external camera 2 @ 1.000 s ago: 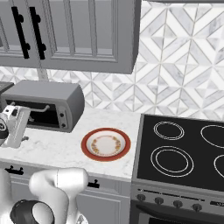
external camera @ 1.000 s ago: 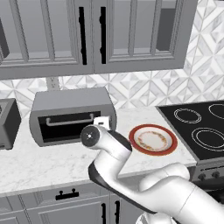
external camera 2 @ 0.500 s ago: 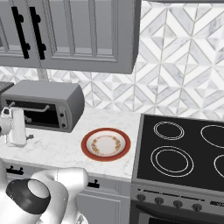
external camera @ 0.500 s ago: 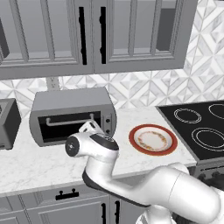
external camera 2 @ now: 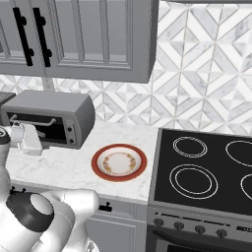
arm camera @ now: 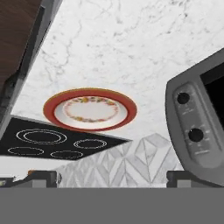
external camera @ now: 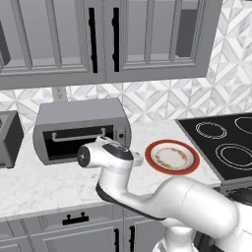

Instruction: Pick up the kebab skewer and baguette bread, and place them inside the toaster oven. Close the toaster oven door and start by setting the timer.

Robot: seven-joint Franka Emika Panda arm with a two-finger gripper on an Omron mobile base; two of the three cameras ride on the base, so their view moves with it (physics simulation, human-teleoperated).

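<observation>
Parted and empty, the gripper [arm camera: 113,178] shows its two dark fingertips well apart at the bottom of the hand view, with nothing between them. Its camera is rolled so far that the room reads upside down, and it looks past the knob panel [arm camera: 192,127] of the toaster oven [external camera: 81,129] toward the plate [arm camera: 90,110]. In the right base view the white hand sits just in front of the oven's lower left front, near the door handle [external camera 2: 32,120], and from the left base view the wrist crosses low before the oven's right end. That placement suggests the arm is working at the oven front, probably on the toaster oven door [external camera: 78,141] or on its way to the timer knob [arm camera: 195,134]; which of the two cannot be settled from these views. The door appears closed, its dark glass and bar handle facing the room. The red-rimmed plate lies bare on the marble counter [external camera: 44,184] between oven and stove [external camera 2: 206,170], so the kebab skewer and baguette bread are most likely already inside the oven, though the dark glass hides them. A smaller dark appliance [external camera: 10,139] stands at the far left. No brand, label or legible writing appears on the oven, knobs or cabinets.
</observation>
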